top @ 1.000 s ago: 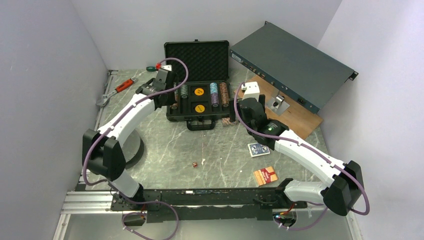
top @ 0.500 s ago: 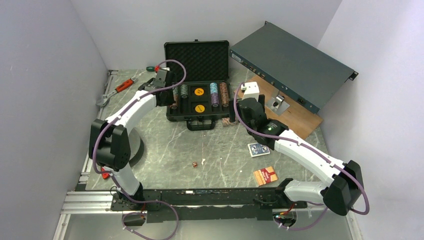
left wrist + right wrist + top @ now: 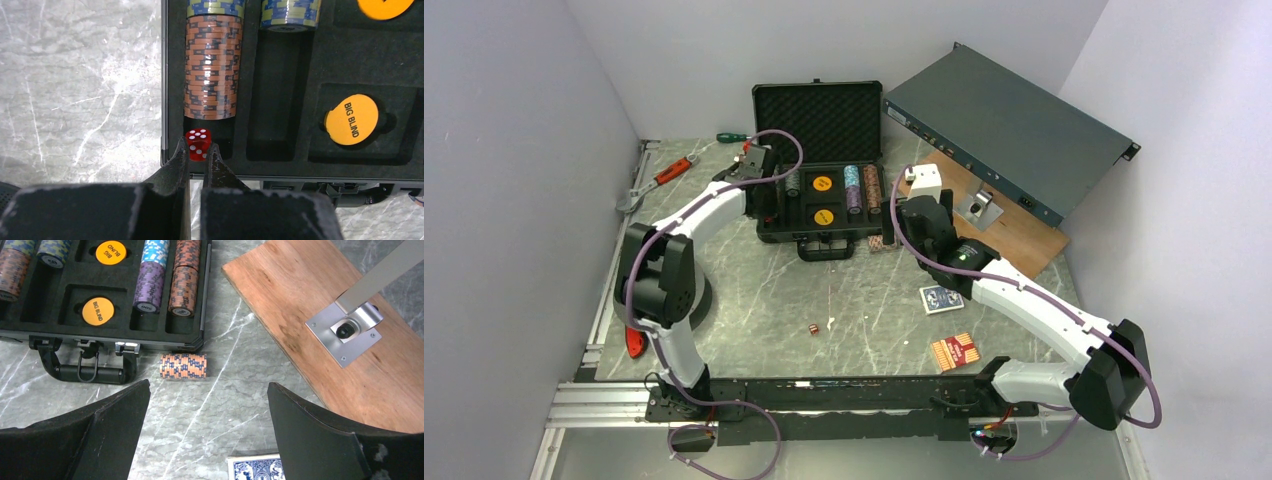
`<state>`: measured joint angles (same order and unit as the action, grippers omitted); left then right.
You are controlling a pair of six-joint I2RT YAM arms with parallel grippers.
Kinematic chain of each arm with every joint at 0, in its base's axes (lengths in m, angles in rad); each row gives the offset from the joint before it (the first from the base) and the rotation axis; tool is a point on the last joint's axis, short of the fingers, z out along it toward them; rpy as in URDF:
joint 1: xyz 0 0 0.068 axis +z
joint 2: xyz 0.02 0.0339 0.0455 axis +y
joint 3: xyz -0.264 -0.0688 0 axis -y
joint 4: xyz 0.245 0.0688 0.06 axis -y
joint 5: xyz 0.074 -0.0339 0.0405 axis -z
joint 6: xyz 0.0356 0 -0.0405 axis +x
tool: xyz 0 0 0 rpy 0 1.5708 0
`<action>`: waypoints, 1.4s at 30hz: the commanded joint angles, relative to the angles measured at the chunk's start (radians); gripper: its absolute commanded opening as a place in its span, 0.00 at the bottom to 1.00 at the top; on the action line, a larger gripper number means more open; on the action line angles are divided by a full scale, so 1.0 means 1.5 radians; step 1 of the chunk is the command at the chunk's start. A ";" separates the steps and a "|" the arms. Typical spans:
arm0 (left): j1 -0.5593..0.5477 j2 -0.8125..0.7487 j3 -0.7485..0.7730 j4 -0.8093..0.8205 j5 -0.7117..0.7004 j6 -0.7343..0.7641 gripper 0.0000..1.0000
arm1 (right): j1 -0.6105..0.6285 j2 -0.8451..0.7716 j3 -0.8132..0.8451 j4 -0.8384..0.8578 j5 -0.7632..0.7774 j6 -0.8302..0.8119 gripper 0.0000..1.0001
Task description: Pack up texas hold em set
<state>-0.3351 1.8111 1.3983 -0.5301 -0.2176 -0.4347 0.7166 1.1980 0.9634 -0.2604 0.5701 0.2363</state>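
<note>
Swinging inward over the last second, the left arm's elbow is now standing nearer the black hard case (image 3: 819, 120), uncovering a red object (image 3: 634, 343) beside its base that is too hidden to name; the right arm is staying put. The left end effector (image 3: 199, 149) is pinching a small red die (image 3: 198, 139) between nearly closed fingertips, holding it at the near end of the case's leftmost foam slot, just beside an orange-brown chip stack (image 3: 212, 70) lying there. Whether the die is touching the foam is not showing. Further right, an orange BIG BLIND button (image 3: 351, 120) is sitting in its recess, and a second orange disc (image 3: 385, 5) is getting cut off by the frame edge. Loose dice (image 3: 814, 328) are lying on the bench (image 3: 764, 300) before the case, too small to count. The right end effector (image 3: 206, 392) is hovering wide open, gripping nothing, above a loose chip stack (image 3: 183, 366) lying on its side just beside the case's front right corner. A blue card deck (image 3: 255, 469) is showing only its top edge at the wrist view's bottom; a red card deck (image 3: 955, 350) is lying nearer the arm bases.
</note>
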 commanded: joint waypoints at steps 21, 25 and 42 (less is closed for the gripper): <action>0.010 -0.015 -0.057 0.081 0.001 -0.030 0.66 | -0.002 -0.002 0.010 0.010 -0.001 0.006 0.91; 0.009 -0.041 -0.058 0.068 -0.002 -0.028 0.72 | -0.003 -0.003 0.010 0.009 0.004 0.005 0.91; 0.003 -0.344 -0.079 -0.033 0.050 0.040 0.82 | -0.002 0.030 0.020 -0.008 -0.005 0.003 0.94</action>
<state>-0.3267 1.3884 1.2789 -0.5274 -0.1684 -0.4259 0.7166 1.2232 0.9634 -0.2619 0.5674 0.2356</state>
